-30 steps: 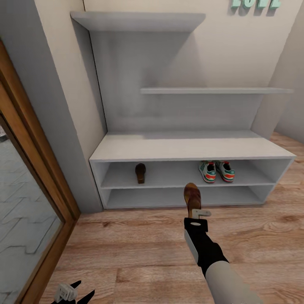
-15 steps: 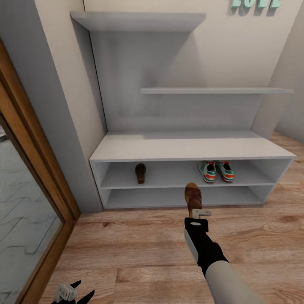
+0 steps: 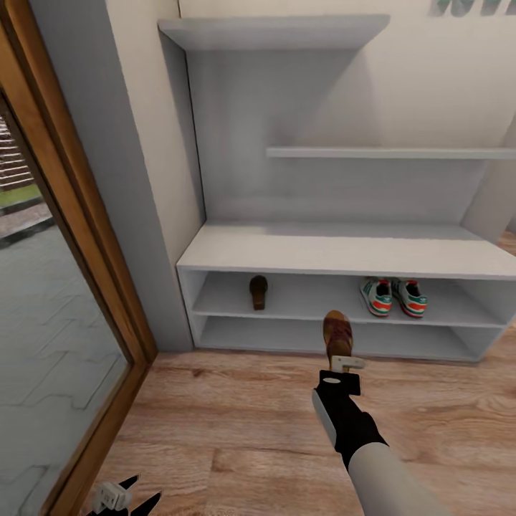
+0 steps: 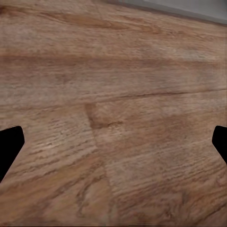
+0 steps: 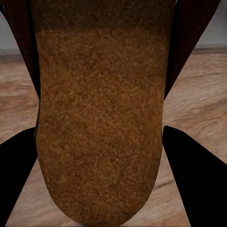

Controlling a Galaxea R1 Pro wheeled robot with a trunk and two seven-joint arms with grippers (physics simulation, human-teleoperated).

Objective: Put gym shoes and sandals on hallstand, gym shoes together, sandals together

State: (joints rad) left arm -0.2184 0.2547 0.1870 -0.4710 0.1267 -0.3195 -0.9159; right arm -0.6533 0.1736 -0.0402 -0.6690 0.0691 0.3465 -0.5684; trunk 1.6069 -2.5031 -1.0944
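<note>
The pale grey hallstand (image 3: 337, 252) stands against the wall ahead. On its upper low shelf sit the two gym shoes (image 3: 391, 297) side by side at the right, and one dark brown sandal (image 3: 258, 292) at the left. My right gripper (image 3: 342, 364) is shut on the heel of the other sandal (image 3: 337, 335), holding it in front of the lower shelf, toe toward the rack. Its tan footbed (image 5: 99, 109) sits between the black fingers (image 5: 198, 184) in the right wrist view. My left gripper (image 3: 122, 498) hangs open low over the corridor floor (image 4: 113, 113).
A wood-framed glass door (image 3: 64, 301) runs along the left, with a grey wall post (image 3: 122, 186) beside the rack. Two staggered wall shelves (image 3: 387, 153) hang above the bench top. Mint letters (image 3: 473, 7) show at the top right edge.
The whole view has shifted: the camera turned left, so the rack sits further right in the picture. My right gripper still holds the sandal in the same pose; the left gripper has not moved.
</note>
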